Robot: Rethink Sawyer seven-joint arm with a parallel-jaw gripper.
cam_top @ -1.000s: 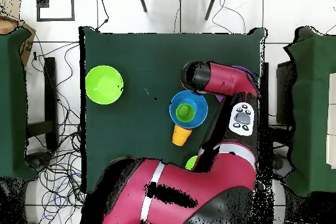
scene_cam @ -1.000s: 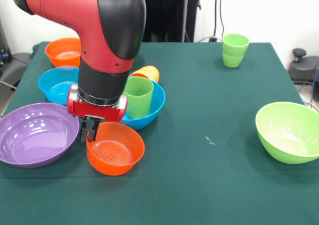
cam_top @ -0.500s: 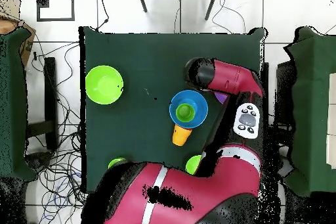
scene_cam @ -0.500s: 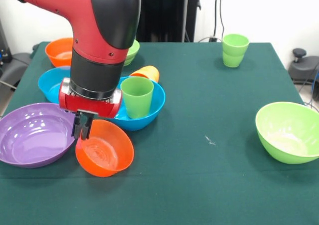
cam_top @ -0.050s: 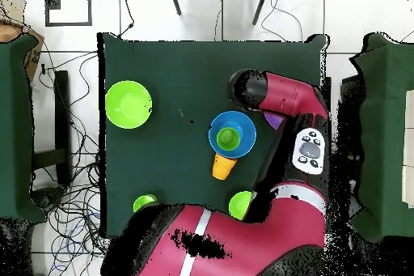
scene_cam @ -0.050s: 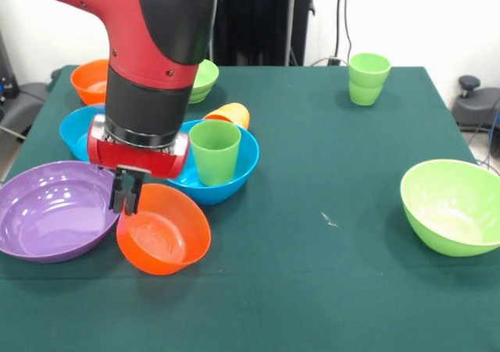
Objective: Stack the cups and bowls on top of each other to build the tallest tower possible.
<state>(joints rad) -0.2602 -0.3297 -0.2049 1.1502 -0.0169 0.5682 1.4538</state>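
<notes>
My gripper (scene_cam @ -0.050s: 125,194) is shut on the near-left rim of a small orange bowl (scene_cam @ -0.050s: 166,241), which hangs tilted just above the table, beside the purple bowl (scene_cam @ -0.050s: 47,211). Behind it a blue bowl (scene_cam @ -0.050s: 244,168) holds an upright green cup (scene_cam @ -0.050s: 215,153). An orange cup (scene_cam @ -0.050s: 231,115) lies on its side against that bowl's far rim. In the overhead view the arm (cam_top @ -0.050s: 279,99) hides the gripper and the orange bowl; the blue bowl (cam_top @ -0.050s: 242,127), green cup (cam_top @ -0.050s: 229,138) and orange cup (cam_top @ -0.050s: 222,166) show.
A light blue bowl (scene_cam @ -0.050s: 76,129), another orange bowl (scene_cam @ -0.050s: 92,80) and a small lime bowl (scene_cam @ -0.050s: 205,77) sit behind the arm. Two nested green cups (scene_cam @ -0.050s: 369,79) stand at the far right. A large lime green bowl (scene_cam @ -0.050s: 453,208) sits at the right edge.
The gripper has moved left and slightly up with the orange bowl in it. The bowl has tipped and now sits closer to the purple bowl.
</notes>
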